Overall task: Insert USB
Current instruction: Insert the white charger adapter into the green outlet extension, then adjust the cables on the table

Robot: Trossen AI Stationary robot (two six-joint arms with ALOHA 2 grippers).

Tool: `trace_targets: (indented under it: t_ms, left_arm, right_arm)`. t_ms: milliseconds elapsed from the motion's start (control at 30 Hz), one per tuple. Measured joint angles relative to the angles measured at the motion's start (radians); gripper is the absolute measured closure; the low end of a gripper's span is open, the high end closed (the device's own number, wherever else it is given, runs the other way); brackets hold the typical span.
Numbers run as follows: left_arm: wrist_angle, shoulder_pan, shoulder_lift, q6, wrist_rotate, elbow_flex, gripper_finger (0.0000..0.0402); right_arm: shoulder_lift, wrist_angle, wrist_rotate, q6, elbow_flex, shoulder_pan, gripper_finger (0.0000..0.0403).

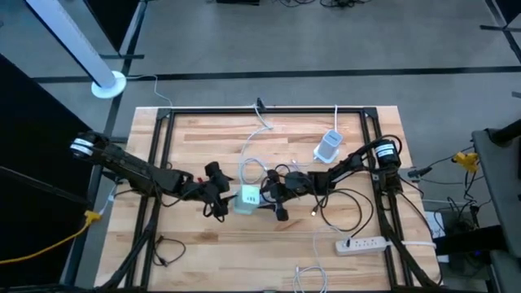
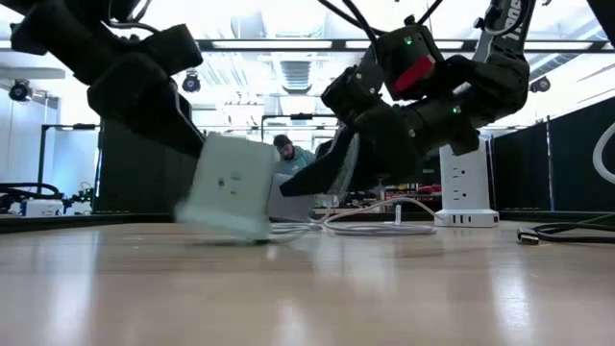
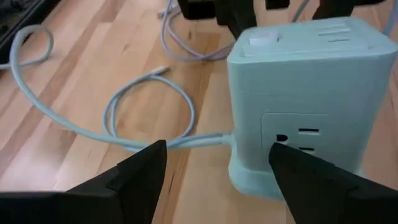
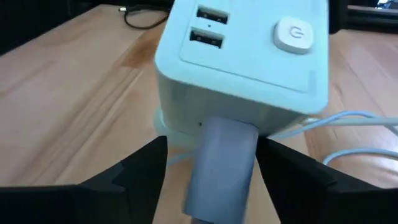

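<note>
At table centre stood the pale green power cube (image 1: 248, 198), tilted in the low view, one lower edge on the wood and its top leaning away from my left arm. My left gripper (image 1: 221, 195) was at the cube's nine o'clock side. Its jaws stood wide apart; in the left wrist view one finger (image 3: 317, 180) lay across the cube's socket face while the other finger hung over bare table (image 1: 203, 252), so nothing was clamped.

My right gripper (image 1: 270, 194) was at the cube's three o'clock side. In the right wrist view a grey USB plug (image 4: 221, 165) sat between its fingers (image 4: 140, 177), its tip touching the cube's side face just beneath the top edge. The jaws stood apart with a visible gap on each side of the plug. Whether the plug was seated in a port I could not tell. Two USB ports (image 4: 209, 26) and a round power button (image 4: 295, 34) on the cube's top face were unoccupied.

A white cable (image 1: 254, 146) ran from the cube toward twelve o'clock. A second white charger (image 1: 329, 146) stood at about two o'clock, and a white power strip (image 1: 362, 244) lay at about four o'clock.
</note>
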Motion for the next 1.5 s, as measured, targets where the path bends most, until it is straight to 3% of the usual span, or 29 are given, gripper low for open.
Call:
trace_targets:
  t_ms: [433,767,1000,1133,1233,1300,1500]
  left_arm:
    - [-0.018,-0.005,0.048,-0.039,0.062,-0.005,0.0128]
    - [-0.039,-0.005,0.037,-0.049,0.126,0.009,0.0128]
    - [-0.078,-0.005,-0.002,-0.033,0.132,0.102,0.0128]
    - [-0.069,0.007,-0.007,0.040,0.123,0.178,0.0128]
    - [-0.031,0.013,0.012,0.080,0.068,0.209,0.0128]
    - [-0.014,0.022,0.029,0.108,0.047,0.211,0.0128]
    - [0.106,0.059,0.120,0.146,0.044,0.187,0.0128]
  right_arm:
    - [-0.017,-0.079,-0.003,-0.008,-0.001,0.002,0.0170]
    - [-0.316,-0.589,0.002,-0.198,-0.002,-0.029,0.0148]
    - [-0.430,-0.691,0.001,-0.274,-0.003,-0.091,0.0156]
    - [-0.427,-0.665,-0.016,-0.270,-0.003,-0.140,0.0170]
    - [-0.399,-0.646,-0.087,-0.222,-0.003,-0.154,0.0177]
    - [-0.369,-0.637,-0.131,-0.206,-0.003,-0.148,0.0180]
    - [-0.279,-0.661,-0.130,-0.194,-0.004,-0.120,0.0170]
